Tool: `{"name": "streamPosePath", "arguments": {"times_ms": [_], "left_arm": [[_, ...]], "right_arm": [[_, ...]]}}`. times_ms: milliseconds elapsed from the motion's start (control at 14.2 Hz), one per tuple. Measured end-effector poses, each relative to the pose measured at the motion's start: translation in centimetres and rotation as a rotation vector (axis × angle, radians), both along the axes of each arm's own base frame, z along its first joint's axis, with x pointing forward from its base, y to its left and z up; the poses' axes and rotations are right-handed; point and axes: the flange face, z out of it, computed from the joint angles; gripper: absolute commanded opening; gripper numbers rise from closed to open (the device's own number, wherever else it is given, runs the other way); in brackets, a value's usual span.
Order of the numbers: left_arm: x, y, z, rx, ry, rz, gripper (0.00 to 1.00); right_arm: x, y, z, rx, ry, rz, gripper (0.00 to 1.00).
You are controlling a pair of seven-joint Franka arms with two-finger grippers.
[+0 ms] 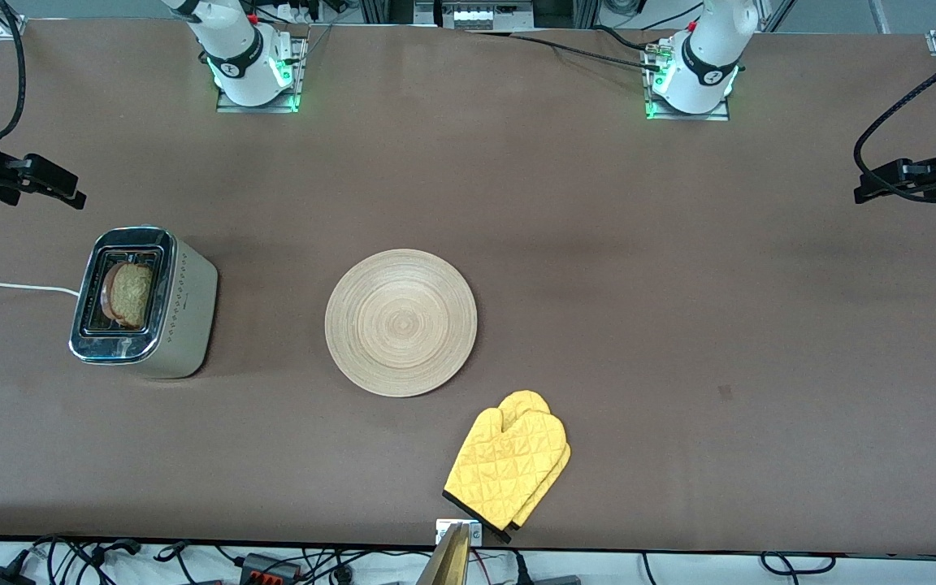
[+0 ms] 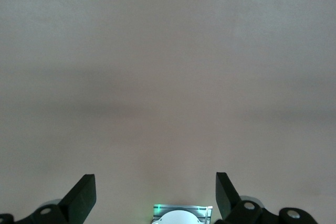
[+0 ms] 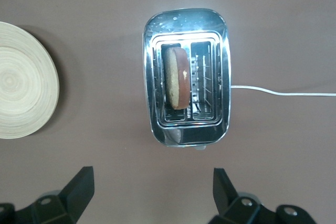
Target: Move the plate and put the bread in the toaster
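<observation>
My right gripper (image 3: 148,195) hangs high over the right arm's end of the table, its fingers spread wide with nothing between them, and its wrist camera looks straight down on the toaster (image 3: 186,77). The bread (image 3: 176,77) stands on edge in one of the two slots, the one nearer the plate (image 3: 23,80), and from the front it leans a little against the slot wall, with a good part of the slice showing above the chrome top. My left gripper (image 2: 156,195) waits over bare table (image 2: 168,77) at the left arm's end, fingers also apart and empty.

The plate (image 1: 400,322) lies flat in the middle of the table, well apart from the toaster (image 1: 143,302), with a yellow oven mitt (image 1: 510,467) nearer the front camera than it. As I judge it, both parts of the job look done, so the risks now are mine to cause. If I bring the right gripper down again, an open finger could catch the crust and lever the tilted slice out (it does not look seated deep). A low sweep could also nudge the toaster or snag its white cord (image 1: 5,286), which trails off toward the table's edge. Safest is to lift clear, straight up.
</observation>
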Motion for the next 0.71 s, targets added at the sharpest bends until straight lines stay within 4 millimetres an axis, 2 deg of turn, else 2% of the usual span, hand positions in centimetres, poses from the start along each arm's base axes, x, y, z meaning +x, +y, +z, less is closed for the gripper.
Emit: {"name": "streamPosePath", "arguments": {"times_ms": [706], "left_arm": [[0.0,-0.12,-0.01,0.0,0.001,-0.002,1.0]], "right_arm": [[0.06,0.34,-0.02,-0.009,-0.001,0.009,1.0]]}}
